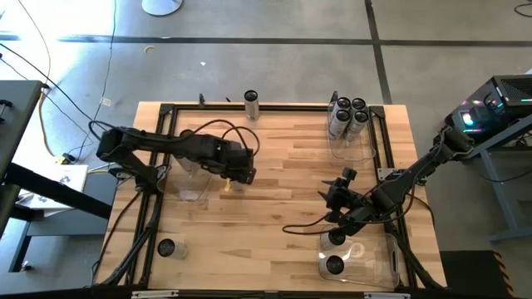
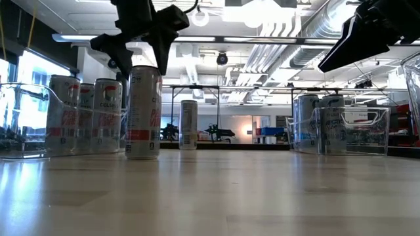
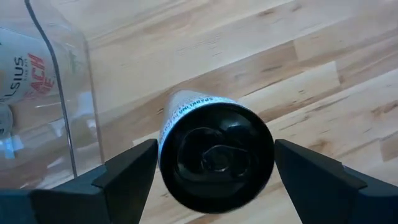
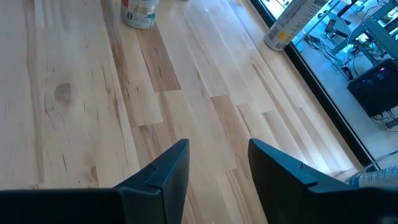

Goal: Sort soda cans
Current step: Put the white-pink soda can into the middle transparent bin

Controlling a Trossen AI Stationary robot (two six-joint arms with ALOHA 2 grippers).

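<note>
I have the left gripper [image 1: 235,176] left of centre in the high view, hanging over a can [image 3: 214,155] that stands upright on the table [image 1: 283,191]. In the left wrist view the can's dark top sits between my two fingers [image 3: 127,171], with a gap on each side, so the jaws are wide open and not touching it. In the low view this can [image 2: 143,111] stands left of centre with the gripper [image 2: 141,46] straight above it. Just beside it is a clear bin [image 1: 193,178]; the low view shows three cans [image 2: 82,115] inside that bin at the left edge of the frame.

The right gripper [image 1: 337,195] sits right of centre in the high view, above bare wood. In its wrist view the fingers [image 4: 165,177] stand partly apart with nothing between them.

Four cans [image 1: 347,115] cluster in a bin [image 1: 353,145] at the upper right of the high view. A lone can [image 1: 251,104] stands at the top edge of the table, near the middle. Another can [image 1: 166,247] stands at the lower left. At the lower right, a bin [image 1: 378,262] holds two cans [image 1: 335,252], just under my right arm.
</note>
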